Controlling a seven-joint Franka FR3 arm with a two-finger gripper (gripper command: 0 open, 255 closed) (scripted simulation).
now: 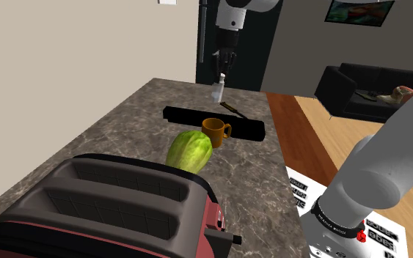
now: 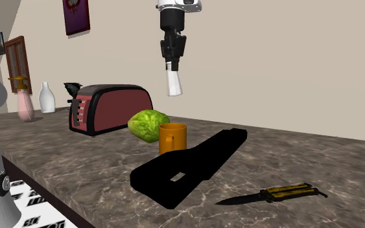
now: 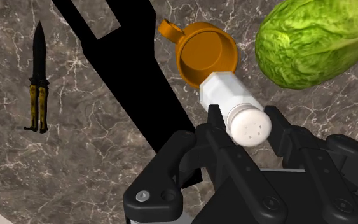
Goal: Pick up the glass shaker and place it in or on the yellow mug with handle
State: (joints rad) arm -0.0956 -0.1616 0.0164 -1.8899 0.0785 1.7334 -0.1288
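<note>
The gripper (image 2: 172,55) clasped the white shaker (image 2: 174,81) at its cap end, suspended high above the orange mug (image 2: 172,137). A lettuce (image 2: 147,124) lay just beside the mug on the counter (image 2: 304,155).

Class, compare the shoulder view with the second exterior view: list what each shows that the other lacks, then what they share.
Shoulder view's own: a black sofa and a framed picture on the dark wall. Second exterior view's own: a white vase, a pink vessel beside it, and a poster on the beige wall. Shared: the gripper high above the counter, shut on the white shaker; the orange mug, green lettuce, red toaster, long black block and folding knife.
</note>
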